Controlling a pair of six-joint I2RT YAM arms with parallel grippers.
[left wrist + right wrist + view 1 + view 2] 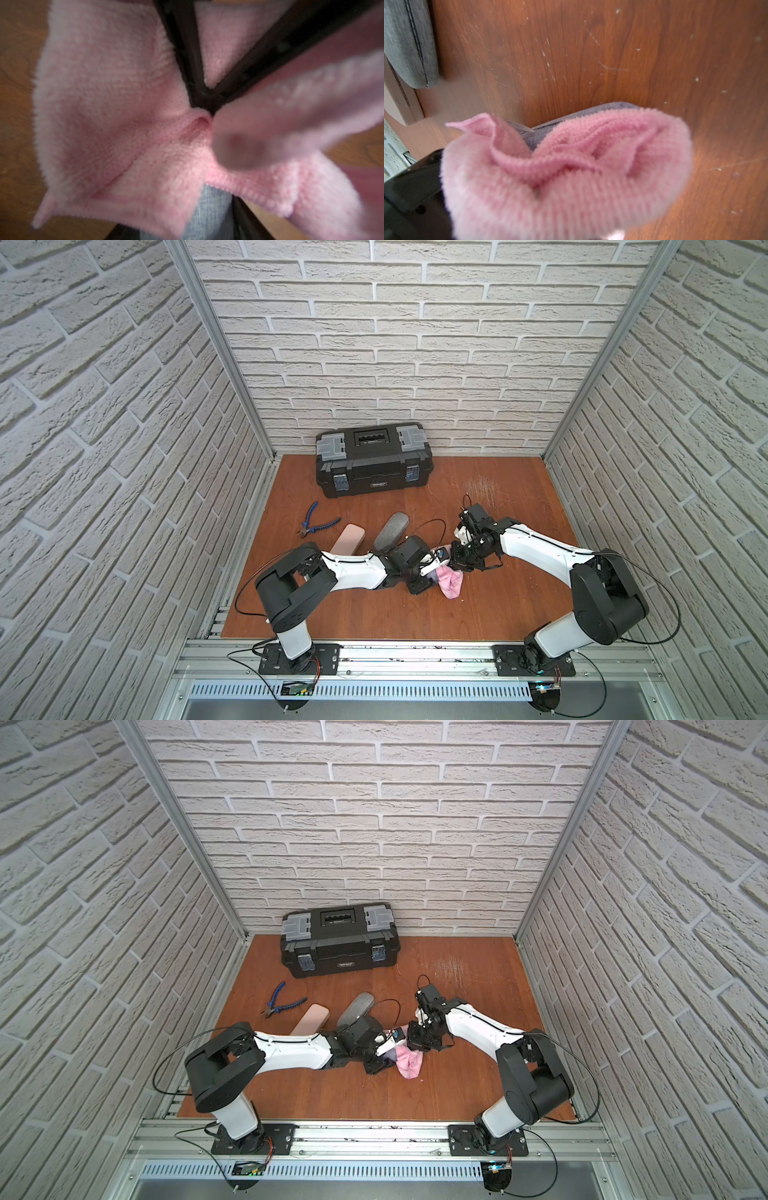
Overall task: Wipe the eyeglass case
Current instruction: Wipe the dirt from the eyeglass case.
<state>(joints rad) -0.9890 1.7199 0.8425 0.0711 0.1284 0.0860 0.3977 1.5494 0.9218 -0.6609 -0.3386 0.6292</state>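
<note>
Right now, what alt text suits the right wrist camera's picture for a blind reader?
A bunched pink cloth fills the foreground, covering part of a grey eyeglass case against a scratched wooden table; another grey case lies beyond.

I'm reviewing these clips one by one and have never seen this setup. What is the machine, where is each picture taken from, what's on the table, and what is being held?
The machine is two robot arms mounted at the edge of a wooden table, each ending in a gripper. The two wide pictures come from one camera overhead. The two close-ups come from cameras on the arms' wrists.

Lying on the table in both top views are a black toolbox, blue-handled pliers, a beige eyeglass case and a grey eyeglass case.

The left gripper holds another grey zippered case, best seen in the right wrist view. The right gripper is shut on a pink cloth, bunched over that case.
</note>
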